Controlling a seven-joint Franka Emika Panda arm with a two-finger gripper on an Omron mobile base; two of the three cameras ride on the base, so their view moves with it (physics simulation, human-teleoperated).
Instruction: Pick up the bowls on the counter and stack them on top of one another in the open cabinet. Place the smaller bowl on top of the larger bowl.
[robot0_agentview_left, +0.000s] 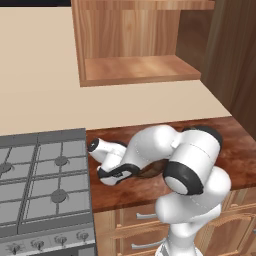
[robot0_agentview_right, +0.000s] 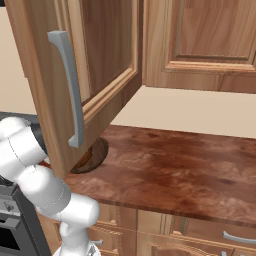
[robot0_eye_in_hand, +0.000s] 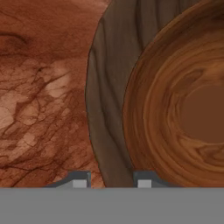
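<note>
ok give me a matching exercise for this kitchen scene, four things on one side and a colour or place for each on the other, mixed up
Things:
1. counter
2. stove
3. cabinet
4. larger bowl

Descriptions:
a. dark brown, its rim between the tips of the pincer
b. grey, with burners, left of the worktop
c. reddish-brown, polished, drawers below
d. light brown, up on the wall, door open

Pairs: 1-c, 2-b, 3-d, 4-a
</note>
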